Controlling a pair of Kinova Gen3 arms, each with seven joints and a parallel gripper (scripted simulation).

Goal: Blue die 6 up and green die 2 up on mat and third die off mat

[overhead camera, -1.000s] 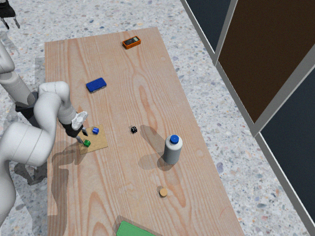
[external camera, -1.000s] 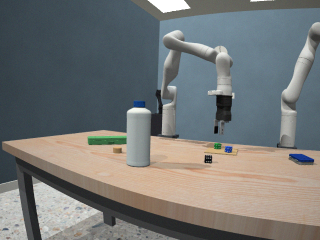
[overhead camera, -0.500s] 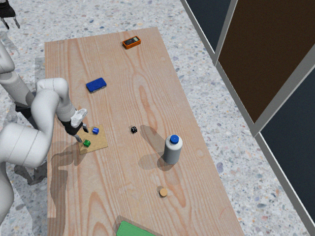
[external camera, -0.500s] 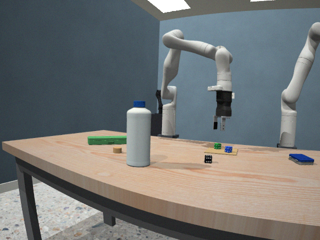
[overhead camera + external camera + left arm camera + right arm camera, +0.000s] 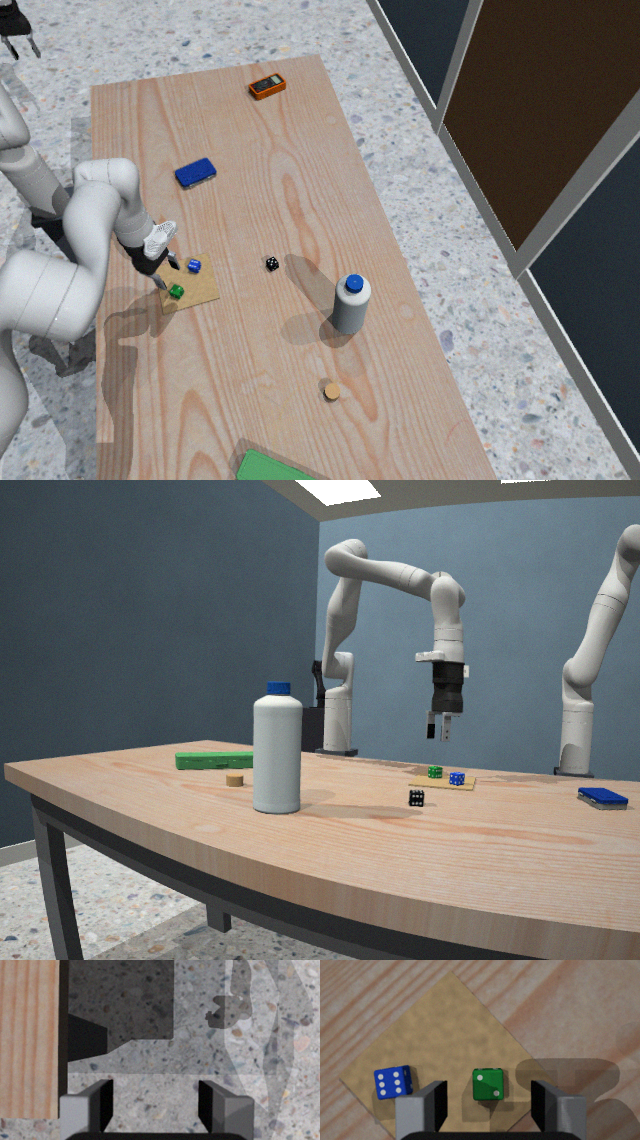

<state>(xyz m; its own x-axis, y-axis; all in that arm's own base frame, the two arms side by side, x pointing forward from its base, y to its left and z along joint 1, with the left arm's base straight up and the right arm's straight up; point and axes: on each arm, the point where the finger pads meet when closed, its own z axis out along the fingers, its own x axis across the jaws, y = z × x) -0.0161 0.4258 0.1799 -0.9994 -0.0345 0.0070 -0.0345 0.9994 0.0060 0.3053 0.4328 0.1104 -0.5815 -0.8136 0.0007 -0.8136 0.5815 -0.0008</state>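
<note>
The blue die (image 5: 194,266) (image 5: 456,778) (image 5: 393,1082) sits flat on the tan mat (image 5: 206,294) (image 5: 443,785) (image 5: 444,1009) with six pips on top. The green die (image 5: 176,291) (image 5: 434,772) (image 5: 487,1084) sits flat on the mat with two pips on top. The black die (image 5: 272,264) (image 5: 416,797) lies on the table off the mat. My right gripper (image 5: 167,272) (image 5: 438,738) (image 5: 489,1098) is open and empty, above the mat, with the green die below between its fingers in the wrist view. My left gripper (image 5: 21,54) (image 5: 155,1098) is open and empty, beyond the table edge over the floor.
A white bottle (image 5: 351,307) (image 5: 277,753) with a blue cap stands beyond the black die. A blue case (image 5: 195,172) (image 5: 602,797), an orange multimeter (image 5: 267,86), a small wooden disc (image 5: 331,391) (image 5: 234,779) and a green box (image 5: 271,467) (image 5: 214,760) also lie on the table.
</note>
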